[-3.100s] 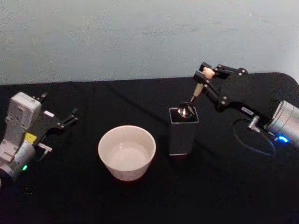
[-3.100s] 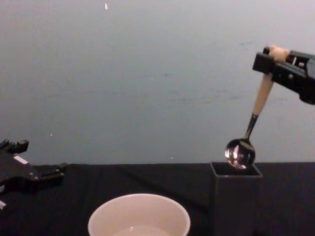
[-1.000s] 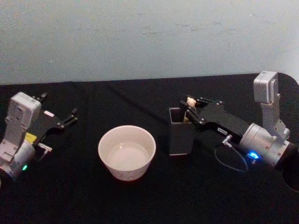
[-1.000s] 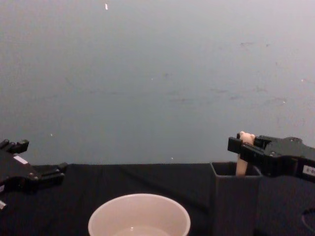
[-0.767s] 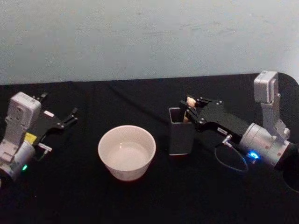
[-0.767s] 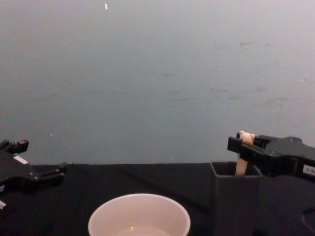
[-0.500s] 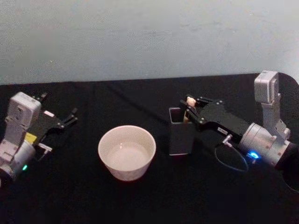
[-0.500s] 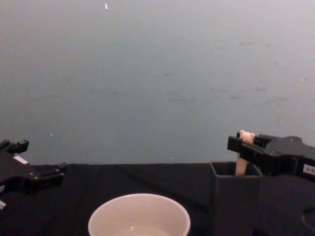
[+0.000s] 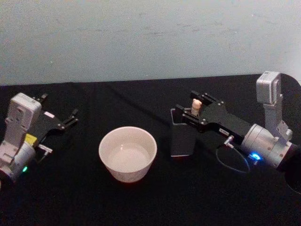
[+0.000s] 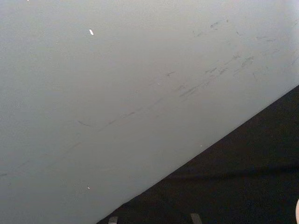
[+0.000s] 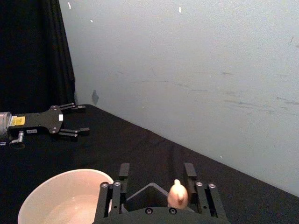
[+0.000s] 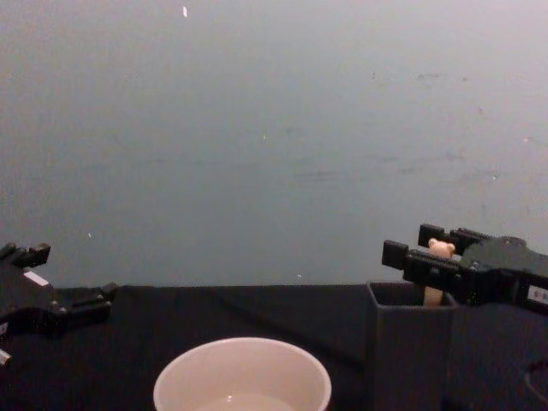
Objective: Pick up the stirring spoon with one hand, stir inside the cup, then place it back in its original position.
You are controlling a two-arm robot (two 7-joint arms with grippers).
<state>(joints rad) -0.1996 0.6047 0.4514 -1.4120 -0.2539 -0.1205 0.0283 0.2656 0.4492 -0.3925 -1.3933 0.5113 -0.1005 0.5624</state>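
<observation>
The spoon [image 9: 196,105] stands in the holder [image 9: 182,139], only its peach handle and bear head poking above the rim, leaning toward the holder's right side. The right gripper [image 9: 189,107] is at the holder's top with its fingers spread either side of the handle, not pinching it; the right wrist view shows the bear head [image 11: 177,195] free in the gap, nearer one finger. So the put-back looks done or nearly so, and what remains is judged to be a clean retreat.

Risks from here:
- A finger could catch the bear head as the arm pulls away, since the handle sits off-centre in the gap. That would drag the spoon out or tip it over the rim.
- The gripper hangs just over the holder. A low or sideways exit could knock the tall narrow holder over.
- If the holder falls left, it may hit the cup [image 9: 127,153], which stands just beside it on that side.

Containers:
- Holder: dark grey, square, open top, holds the spoon; stem and bowl are hidden inside.
- Cup: cream-white, wide. The inside looks pale and bare; cannot tell if there is liquid in it.

The left gripper [image 9: 73,117] is parked well left of the cup, fingers spread, holding nothing.
</observation>
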